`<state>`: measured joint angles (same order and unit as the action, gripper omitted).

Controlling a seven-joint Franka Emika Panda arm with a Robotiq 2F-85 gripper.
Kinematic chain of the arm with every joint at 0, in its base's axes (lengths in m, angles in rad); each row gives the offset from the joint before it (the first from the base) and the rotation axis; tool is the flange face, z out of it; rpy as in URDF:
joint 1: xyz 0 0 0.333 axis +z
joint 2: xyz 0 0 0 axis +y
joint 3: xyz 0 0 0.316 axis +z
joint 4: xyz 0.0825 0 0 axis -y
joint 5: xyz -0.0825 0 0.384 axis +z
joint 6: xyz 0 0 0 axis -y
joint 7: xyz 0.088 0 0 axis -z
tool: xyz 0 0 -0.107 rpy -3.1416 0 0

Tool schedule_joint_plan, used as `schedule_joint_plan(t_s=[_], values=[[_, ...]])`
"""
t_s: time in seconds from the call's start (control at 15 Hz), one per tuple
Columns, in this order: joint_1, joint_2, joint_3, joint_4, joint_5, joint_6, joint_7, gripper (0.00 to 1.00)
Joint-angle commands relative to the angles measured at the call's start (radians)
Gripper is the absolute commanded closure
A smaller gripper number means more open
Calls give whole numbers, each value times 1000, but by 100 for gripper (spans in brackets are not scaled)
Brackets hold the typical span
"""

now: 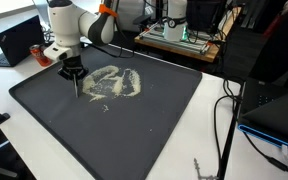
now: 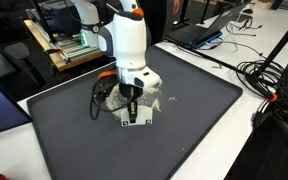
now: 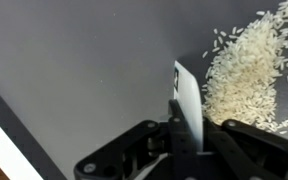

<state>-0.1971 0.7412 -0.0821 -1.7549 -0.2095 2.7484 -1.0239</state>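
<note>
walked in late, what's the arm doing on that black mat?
The arm's gripper is shut on a thin white card, holding it upright with its edge pointed down at the dark mat. A loose patch of rice grains is spread on the mat right beside the card. Whether the card's edge touches the mat can't be told.

Colours: mat (image 1: 134, 135) dark grey, plain; rice (image 3: 246, 65) off-white, speckled; card (image 3: 187, 95) white; gripper (image 3: 187, 150) black; arm (image 2: 129, 35) white with orange band.
</note>
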Motion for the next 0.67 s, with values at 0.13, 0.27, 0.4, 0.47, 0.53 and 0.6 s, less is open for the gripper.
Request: schedule_joint_plan(t_s=[0.13, 0.27, 0.4, 0.47, 0.53, 0.6], values=[[-80, -21, 75, -65, 22, 14, -11, 99], [-114, -25, 104, -78, 34, 23, -23, 99], [-130, -41, 114, -102, 29, 35, -26, 99], [-134, -55, 119, -122, 25, 40, -27, 99], [-131, -68, 114, -142, 17, 50, -21, 99], [-121, -84, 103, -169, 4, 60, -14, 99]])
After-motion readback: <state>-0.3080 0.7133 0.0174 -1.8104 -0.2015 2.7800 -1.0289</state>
